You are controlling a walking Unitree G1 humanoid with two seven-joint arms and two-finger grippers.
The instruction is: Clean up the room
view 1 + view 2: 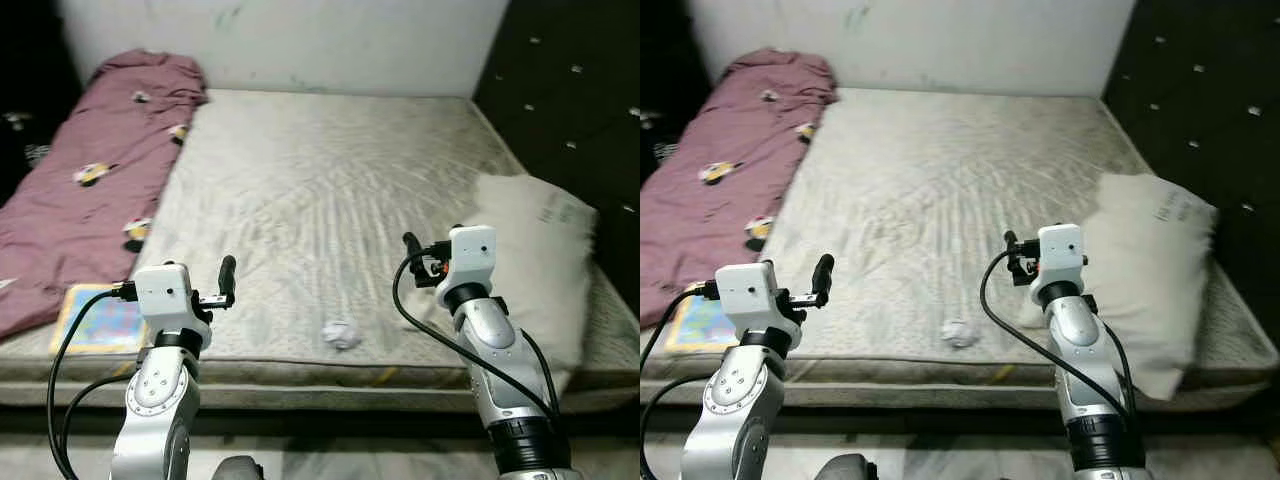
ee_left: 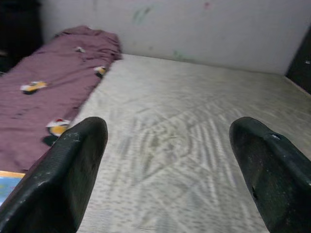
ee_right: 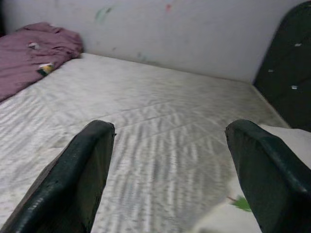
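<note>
A crumpled white paper ball (image 1: 341, 334) lies on the bare mattress (image 1: 320, 170) near its front edge, between my two arms. A colourful book (image 1: 100, 318) lies flat at the front left corner, beside a purple blanket (image 1: 90, 170) that runs along the left side. A white pillow (image 1: 535, 265) rests at the front right. My left gripper (image 1: 227, 272) hovers over the front edge, left of the paper ball, and is open (image 2: 167, 128) with nothing between its fingers. My right gripper (image 1: 410, 246) hangs open (image 3: 170, 128) next to the pillow, up and to the right of the ball.
A pale wall (image 1: 300, 40) backs the bed. A dark padded headboard (image 1: 575, 90) stands along the right side. The mattress edge (image 1: 330, 375) runs across just in front of my arms. Black cables loop from both wrists.
</note>
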